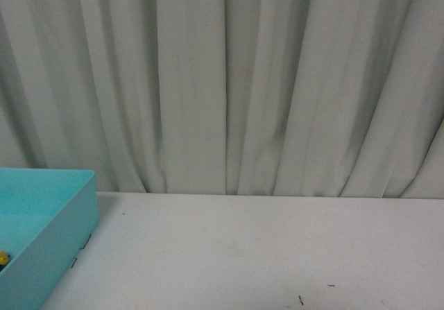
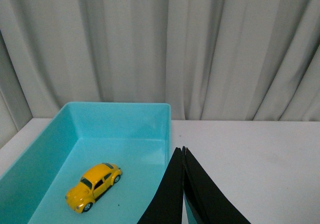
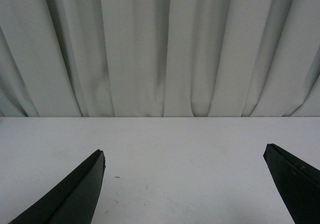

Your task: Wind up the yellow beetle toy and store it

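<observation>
Beetle (image 2: 93,185) sits on its wheels on the floor of the teal bin (image 2: 120,111), toward the 7 o'clock part of the bin in the left wrist view, apart from every wall. Left pincer (image 2: 183,151) is clenched, tips pressed together, empty, by the bin's right wall. Right pincer (image 3: 185,156) is released, fingers (image 3: 75,194) wide apart above the bare white desk (image 3: 165,149). Grey curtain (image 1: 229,81) hangs behind the desk.

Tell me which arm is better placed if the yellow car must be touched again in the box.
The left. Its hand, fingers closed together, hangs just beside the turquoise box where the yellow beetle toy lies. The right hand is open over bare white table, with no box or toy in its view.
</observation>
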Controlling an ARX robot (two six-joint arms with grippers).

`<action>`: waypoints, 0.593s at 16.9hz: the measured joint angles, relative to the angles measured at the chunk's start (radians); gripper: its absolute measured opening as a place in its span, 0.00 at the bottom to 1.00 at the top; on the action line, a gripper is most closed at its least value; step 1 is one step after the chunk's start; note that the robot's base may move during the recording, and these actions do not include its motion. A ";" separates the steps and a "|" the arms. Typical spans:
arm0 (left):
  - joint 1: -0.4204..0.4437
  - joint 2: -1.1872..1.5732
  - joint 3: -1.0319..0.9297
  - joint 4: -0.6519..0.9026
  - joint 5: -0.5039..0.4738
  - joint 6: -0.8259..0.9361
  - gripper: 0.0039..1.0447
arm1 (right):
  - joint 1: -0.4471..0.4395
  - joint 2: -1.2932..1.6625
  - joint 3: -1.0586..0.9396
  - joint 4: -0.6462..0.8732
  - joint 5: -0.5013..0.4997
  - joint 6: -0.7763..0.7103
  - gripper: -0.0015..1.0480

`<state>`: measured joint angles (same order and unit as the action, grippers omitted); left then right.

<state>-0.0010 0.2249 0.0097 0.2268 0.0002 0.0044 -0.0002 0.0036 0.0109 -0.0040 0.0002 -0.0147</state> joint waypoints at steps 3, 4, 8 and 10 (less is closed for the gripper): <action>0.000 -0.047 0.000 -0.048 0.000 0.000 0.01 | 0.000 0.000 0.000 0.000 0.000 0.000 0.94; 0.000 -0.079 0.002 -0.095 -0.001 0.000 0.01 | 0.000 0.000 0.000 0.000 0.000 0.000 0.94; 0.000 -0.219 0.000 -0.234 0.000 0.000 0.01 | 0.000 0.000 0.000 0.001 0.000 0.000 0.94; 0.000 -0.219 0.000 -0.230 -0.001 0.000 0.01 | 0.000 0.000 0.000 0.001 0.000 0.000 0.94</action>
<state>-0.0010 0.0059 0.0101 -0.0032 -0.0010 0.0040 -0.0002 0.0032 0.0109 -0.0032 0.0002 -0.0143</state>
